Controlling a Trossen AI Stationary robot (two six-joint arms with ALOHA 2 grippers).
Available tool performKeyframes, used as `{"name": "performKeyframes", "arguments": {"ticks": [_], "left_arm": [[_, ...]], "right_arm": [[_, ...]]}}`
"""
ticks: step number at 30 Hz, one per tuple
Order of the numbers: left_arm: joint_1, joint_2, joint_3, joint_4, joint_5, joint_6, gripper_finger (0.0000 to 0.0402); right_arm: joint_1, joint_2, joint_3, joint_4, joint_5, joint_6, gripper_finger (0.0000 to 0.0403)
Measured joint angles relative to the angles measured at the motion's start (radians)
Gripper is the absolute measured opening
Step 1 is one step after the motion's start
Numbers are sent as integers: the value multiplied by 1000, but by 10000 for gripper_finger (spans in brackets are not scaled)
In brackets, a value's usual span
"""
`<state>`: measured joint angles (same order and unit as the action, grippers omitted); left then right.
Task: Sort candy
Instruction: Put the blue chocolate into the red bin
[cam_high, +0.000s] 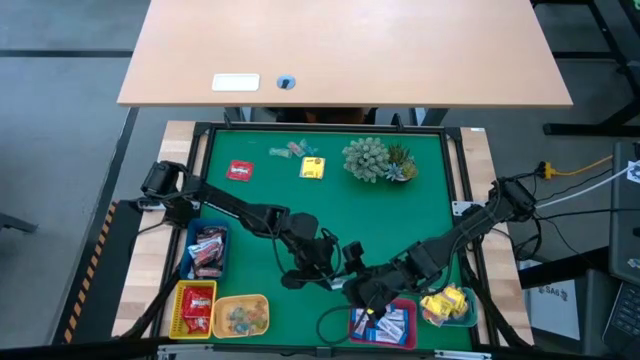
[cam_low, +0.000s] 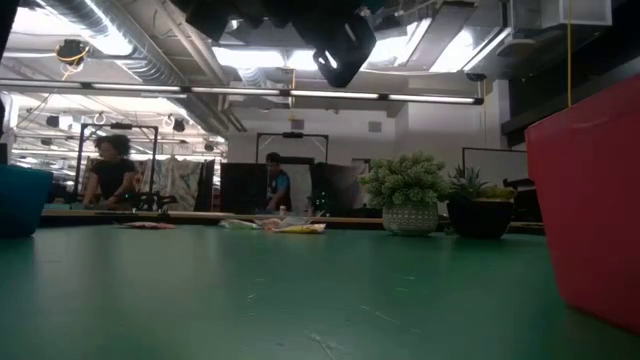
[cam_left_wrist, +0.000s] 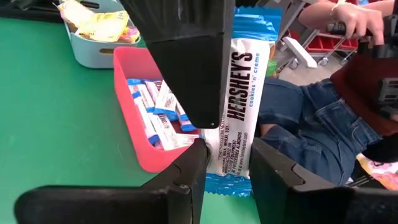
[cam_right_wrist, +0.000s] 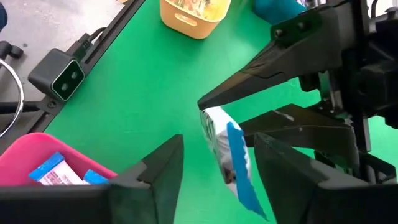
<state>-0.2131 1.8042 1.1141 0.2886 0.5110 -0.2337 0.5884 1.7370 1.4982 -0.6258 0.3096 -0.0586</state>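
Note:
A white Hershey's candy bar with blue ends (cam_left_wrist: 239, 106) is held in the air over the green mat, beside the pink tray (cam_left_wrist: 134, 134). My left gripper (cam_left_wrist: 227, 158) is shut on it. My right gripper (cam_right_wrist: 217, 158) is open, one finger on each side of the bar's free end (cam_right_wrist: 233, 158), with a gap showing on both sides. In the high view the two grippers meet at the mat's near middle (cam_high: 350, 272). A red candy (cam_high: 240, 170), a yellow one (cam_high: 312, 168) and clear ones (cam_high: 290, 150) lie on the far mat. My left gripper pinches the bar between its two fingers just above one blue end (cam_left_wrist: 229, 167), on its side edges. The fingers come nearly level from the table's left and lie along the bar. The bar sticks out past the fingertips, lifted clear of the mat.
The pink tray (cam_high: 385, 325) holds blue-and-white candies, and a light blue tray (cam_high: 452, 305) holds yellow ones. At the near left stand blue (cam_high: 205, 250), yellow and pale orange trays. A spiky plant (cam_high: 375, 160) stands far right. A seated person's legs (cam_left_wrist: 311, 118) show beyond the table.

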Motion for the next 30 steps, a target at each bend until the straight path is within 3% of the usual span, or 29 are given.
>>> {"name": "performKeyframes", "arguments": {"ticks": [15, 23, 30], "left_arm": [[0, 0, 0, 0, -4, 0, 90], [-1, 0, 0, -1, -41, 0, 105], [-29, 0, 0, -21, -243, -5, 150]], "right_arm": [[0, 0, 0, -2, -1, -1, 56], [0, 0, 0, -11, -7, -2, 37], [-1, 0, 1, -48, -70, 8, 36]]}}
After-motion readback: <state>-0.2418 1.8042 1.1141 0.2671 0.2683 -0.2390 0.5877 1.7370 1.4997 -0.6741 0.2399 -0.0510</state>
